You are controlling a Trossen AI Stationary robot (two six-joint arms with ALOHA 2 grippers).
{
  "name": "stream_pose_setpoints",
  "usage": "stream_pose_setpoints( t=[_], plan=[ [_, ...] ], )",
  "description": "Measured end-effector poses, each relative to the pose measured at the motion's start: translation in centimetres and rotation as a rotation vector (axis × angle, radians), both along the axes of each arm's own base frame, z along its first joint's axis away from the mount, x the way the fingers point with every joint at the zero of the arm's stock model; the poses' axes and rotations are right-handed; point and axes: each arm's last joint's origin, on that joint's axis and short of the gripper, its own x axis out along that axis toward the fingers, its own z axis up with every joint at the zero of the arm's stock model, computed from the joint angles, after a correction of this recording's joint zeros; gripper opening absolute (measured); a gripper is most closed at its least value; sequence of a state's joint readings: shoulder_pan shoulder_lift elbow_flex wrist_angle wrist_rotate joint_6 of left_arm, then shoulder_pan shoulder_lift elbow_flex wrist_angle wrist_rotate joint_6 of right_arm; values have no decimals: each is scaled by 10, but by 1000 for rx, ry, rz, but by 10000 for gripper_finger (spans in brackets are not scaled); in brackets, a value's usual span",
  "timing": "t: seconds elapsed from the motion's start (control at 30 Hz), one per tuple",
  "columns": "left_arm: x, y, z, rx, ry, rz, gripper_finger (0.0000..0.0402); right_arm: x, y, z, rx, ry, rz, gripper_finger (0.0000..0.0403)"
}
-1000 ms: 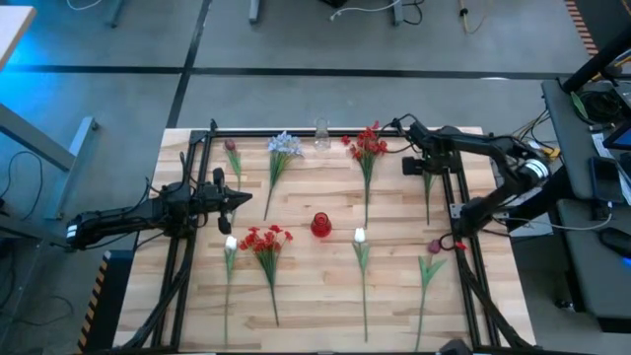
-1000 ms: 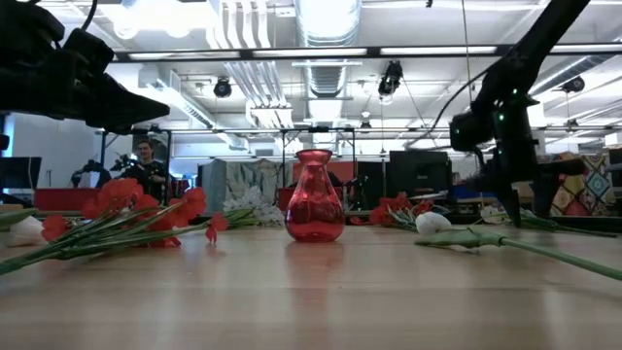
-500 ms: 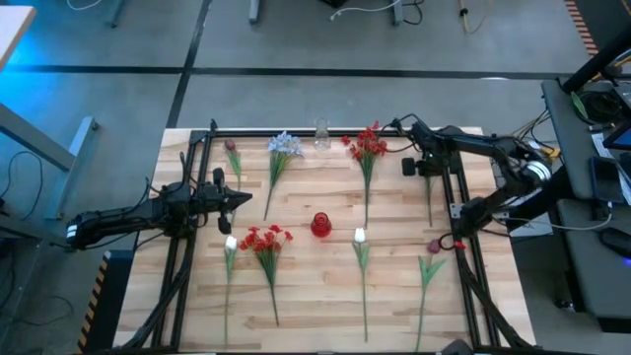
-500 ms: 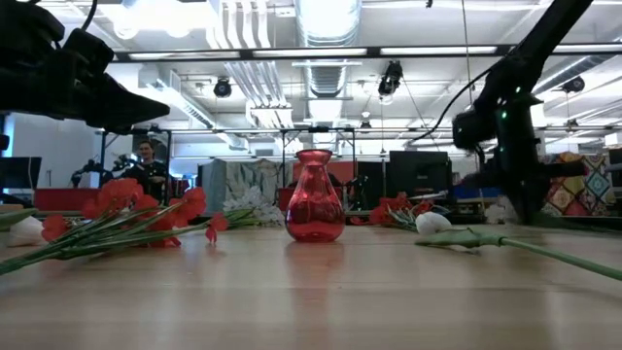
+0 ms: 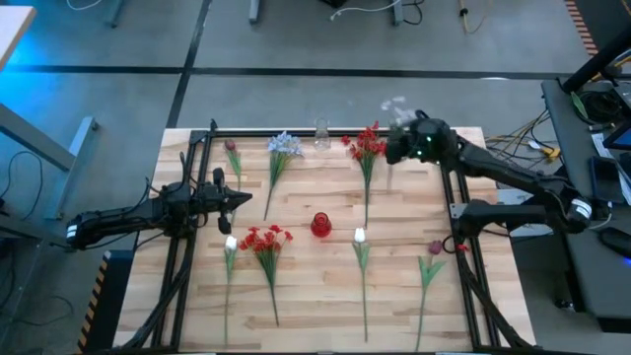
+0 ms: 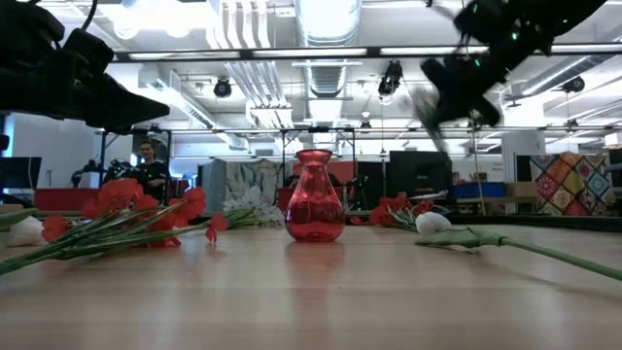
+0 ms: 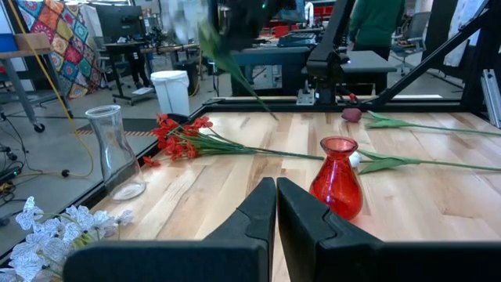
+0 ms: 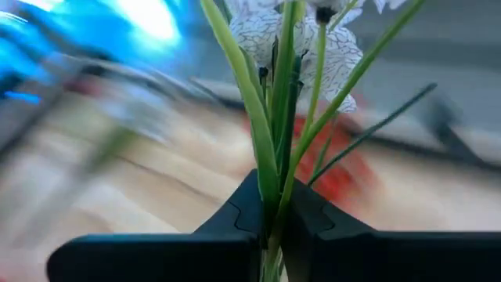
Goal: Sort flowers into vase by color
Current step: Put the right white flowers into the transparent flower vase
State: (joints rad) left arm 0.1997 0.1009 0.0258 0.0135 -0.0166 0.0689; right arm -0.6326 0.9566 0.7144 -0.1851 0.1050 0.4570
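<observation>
Your right gripper is pinched tight on the stem of a white flower, holding it up in the air near the table's far right corner, while your left gripper, closed and empty, waits by the left edge.

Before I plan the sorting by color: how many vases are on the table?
2. A red vase near the middle of the table; a clear glass vase at its edge, straight above it in the overhead view. None seems hidden.

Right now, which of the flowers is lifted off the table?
The white-blossomed flower with green stem, clamped in the right tool near the table's far edge; the other flowers lie flat.
</observation>
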Motion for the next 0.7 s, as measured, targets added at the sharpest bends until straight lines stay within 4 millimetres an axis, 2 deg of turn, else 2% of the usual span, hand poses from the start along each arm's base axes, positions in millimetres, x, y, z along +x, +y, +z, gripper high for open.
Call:
stream_pose_setpoints(
  t=[0.13,0.3,0.47,0.7],
  plan=[
    [0,0,0,0,0,0,0,29,14,19,-249,-174,162,18],
    [0,0,0,0,-1,0,0,59,18,27,-493,-286,254,18],
    [0,0,0,0,0,0,0,86,1,34,-614,-328,233,18],
    [0,0,0,0,-1,0,0,124,-35,46,-717,-275,204,18]
  ],
)
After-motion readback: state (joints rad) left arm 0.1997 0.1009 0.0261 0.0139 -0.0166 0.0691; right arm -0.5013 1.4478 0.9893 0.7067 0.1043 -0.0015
